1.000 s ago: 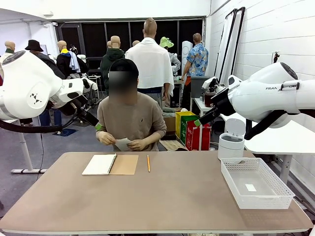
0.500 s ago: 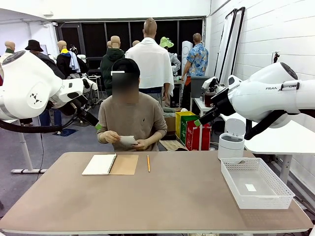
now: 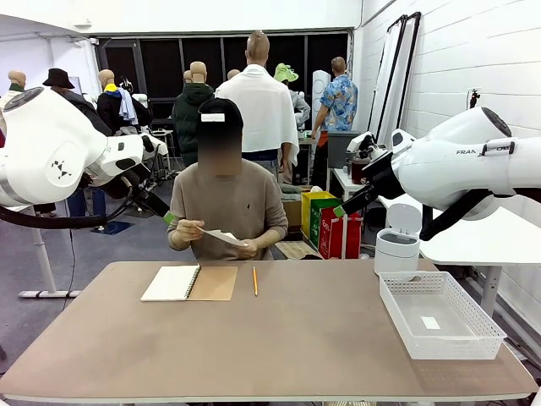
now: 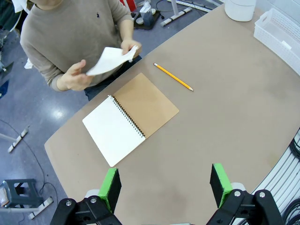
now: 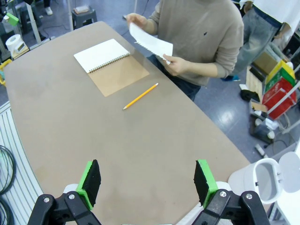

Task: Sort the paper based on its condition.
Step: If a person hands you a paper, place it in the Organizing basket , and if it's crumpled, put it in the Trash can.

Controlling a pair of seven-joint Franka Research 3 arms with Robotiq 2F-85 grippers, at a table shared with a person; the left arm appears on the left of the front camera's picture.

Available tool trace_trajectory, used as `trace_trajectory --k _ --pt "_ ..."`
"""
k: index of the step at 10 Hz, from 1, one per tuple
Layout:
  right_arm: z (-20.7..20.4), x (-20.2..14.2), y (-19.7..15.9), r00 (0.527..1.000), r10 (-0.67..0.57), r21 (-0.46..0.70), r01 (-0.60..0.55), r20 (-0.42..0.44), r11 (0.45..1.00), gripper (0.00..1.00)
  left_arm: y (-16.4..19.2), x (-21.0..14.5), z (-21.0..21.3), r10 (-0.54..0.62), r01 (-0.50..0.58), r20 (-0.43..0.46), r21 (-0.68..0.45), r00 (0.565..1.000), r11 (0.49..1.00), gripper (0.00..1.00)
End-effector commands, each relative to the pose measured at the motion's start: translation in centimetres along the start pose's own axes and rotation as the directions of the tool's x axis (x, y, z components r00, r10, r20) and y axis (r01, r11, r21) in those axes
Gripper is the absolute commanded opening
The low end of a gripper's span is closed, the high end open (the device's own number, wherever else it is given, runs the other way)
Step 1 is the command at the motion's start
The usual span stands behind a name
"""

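Left pincer (image 4: 165, 173) and right pincer (image 5: 146, 165) both hang spread wide and empty above the surface (image 4: 225, 103). The paper (image 3: 221, 236) is just beyond the notebook (image 3: 189, 282), off the surface, in the person's hands (image 3: 188, 233). Sorting seems not yet begun. Next, a pincer must reach past the notebook and pinch the thin sheet.

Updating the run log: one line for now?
paper: held by person; left gripper: open; right gripper: open; notebook: lying open
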State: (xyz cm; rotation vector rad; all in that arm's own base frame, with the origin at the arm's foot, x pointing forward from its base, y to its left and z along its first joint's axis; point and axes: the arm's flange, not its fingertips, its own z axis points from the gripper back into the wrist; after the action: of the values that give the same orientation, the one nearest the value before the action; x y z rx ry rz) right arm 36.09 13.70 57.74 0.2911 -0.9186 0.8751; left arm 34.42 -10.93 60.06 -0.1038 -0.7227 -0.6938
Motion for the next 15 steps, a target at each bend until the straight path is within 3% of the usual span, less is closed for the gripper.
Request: trace_trajectory --k 1,10,12,15 --pt "-0.1 0.0 0.0 1.0 0.0 0.001 0.0 -0.001 1.0 1.0 0.1 0.0 0.1 -0.003 0.003 0.012 -0.006 1.0 1.0 1.0" --pt "-0.2 0.1 0.1 1.0 -0.024 -0.007 0.024 -0.018 1.0 1.0 0.1 0.0 0.1 -0.003 0.003 0.012 -0.006 1.0 1.0 1.0" --pt "0.2 0.7 -0.2 0.984 -0.168 -0.016 0.168 -0.052 0.986 1.0 0.1 0.0 0.1 -0.003 0.003 0.012 -0.006 1.0 1.0 1.0" --pt "-0.2 0.3 -1.9 0.896 -0.406 0.009 0.414 -0.179 0.91 1.0 0.1 0.0 0.1 -0.003 0.003 0.012 -0.006 1.0 1.0 1.0"
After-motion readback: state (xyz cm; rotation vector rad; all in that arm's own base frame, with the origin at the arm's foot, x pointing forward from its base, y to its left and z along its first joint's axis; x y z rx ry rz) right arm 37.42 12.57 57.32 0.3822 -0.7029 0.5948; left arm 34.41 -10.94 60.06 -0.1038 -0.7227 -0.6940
